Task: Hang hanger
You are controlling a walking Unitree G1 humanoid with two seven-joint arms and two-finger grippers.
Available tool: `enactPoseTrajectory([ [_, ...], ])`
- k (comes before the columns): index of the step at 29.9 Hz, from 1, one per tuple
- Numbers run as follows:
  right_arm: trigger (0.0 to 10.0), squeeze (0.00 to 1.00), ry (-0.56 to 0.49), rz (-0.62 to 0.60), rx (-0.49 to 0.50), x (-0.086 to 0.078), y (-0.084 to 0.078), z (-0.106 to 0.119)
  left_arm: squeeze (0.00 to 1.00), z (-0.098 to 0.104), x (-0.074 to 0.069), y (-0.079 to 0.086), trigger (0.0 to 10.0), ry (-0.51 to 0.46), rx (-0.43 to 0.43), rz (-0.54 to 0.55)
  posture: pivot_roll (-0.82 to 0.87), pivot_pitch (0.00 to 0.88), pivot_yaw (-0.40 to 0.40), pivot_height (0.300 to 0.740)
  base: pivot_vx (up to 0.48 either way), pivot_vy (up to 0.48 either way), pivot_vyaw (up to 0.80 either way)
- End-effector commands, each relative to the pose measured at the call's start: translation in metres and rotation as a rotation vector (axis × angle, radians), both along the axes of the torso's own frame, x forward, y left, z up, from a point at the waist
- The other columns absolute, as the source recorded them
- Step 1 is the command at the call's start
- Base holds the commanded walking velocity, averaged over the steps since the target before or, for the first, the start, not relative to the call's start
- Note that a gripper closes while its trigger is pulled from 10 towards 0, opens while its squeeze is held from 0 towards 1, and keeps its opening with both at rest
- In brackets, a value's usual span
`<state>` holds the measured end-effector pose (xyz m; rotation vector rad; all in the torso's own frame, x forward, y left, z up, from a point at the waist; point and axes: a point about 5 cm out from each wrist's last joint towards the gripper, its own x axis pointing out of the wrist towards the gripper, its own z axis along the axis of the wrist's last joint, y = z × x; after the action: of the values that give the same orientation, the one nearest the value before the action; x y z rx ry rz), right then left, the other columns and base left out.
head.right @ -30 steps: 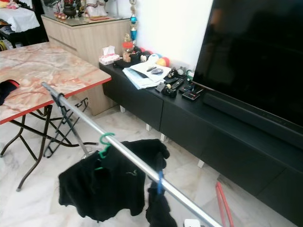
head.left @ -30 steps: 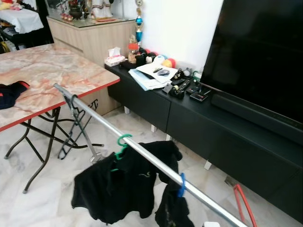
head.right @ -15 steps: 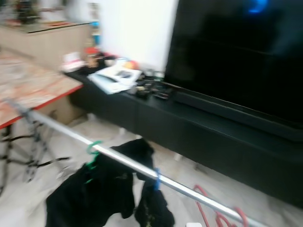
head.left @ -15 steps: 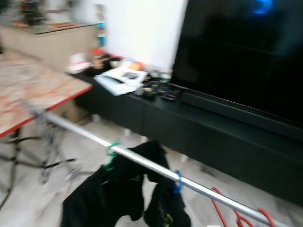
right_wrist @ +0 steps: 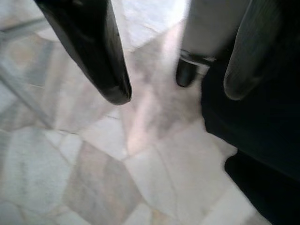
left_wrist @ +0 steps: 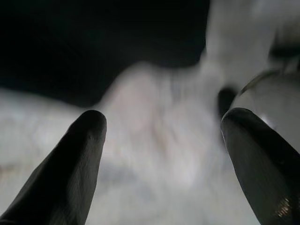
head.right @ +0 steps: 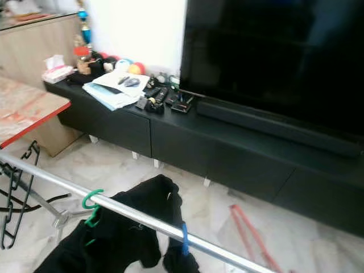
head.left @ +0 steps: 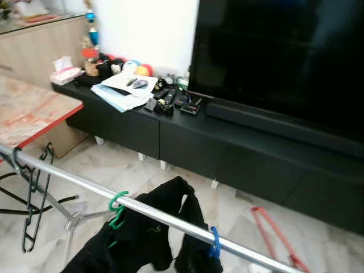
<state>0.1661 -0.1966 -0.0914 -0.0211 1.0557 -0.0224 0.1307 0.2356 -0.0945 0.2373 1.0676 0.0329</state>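
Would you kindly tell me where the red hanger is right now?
In the left eye view, the red hanger hangs on the rail at lower right, in front of the black TV cabinet.

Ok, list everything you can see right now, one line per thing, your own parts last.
Rail: one, silver, across the foreground.
Green hanger: one, on the rail, carrying a black garment.
Blue hanger: one, on the rail, beside the green one.
Black hangers: empty, at the rail's left end.
Red hanger: one, on the rail.
TV: one, black, on the black cabinet.
Papers: white, on the cabinet.
Left gripper: open.
Right gripper: open.
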Motion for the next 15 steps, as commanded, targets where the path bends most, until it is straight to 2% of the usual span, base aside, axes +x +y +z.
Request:
enactPoseTrajectory([
  [1, 10.0, 0.0, 0.023, 0.012, 0.038, -0.003, 0.0135, -0.0032, 0.0, -0.0022, -0.0106, 0.006, 10.0, 0.037, 0.022, -0.005, 0.21, 0.0, -0.036, 0.74, 0.0, 0.277, 0.0],
  [15, 10.0, 0.0, 0.019, -0.002, 0.034, -0.0019, 0.015, -0.003, 0.0, -0.0022, -0.0074, 0.0008, 10.0, 0.023, 0.013, -0.044, 0.21, 0.0, -0.033, 0.74, 0.0, 0.0, 0.0],
])
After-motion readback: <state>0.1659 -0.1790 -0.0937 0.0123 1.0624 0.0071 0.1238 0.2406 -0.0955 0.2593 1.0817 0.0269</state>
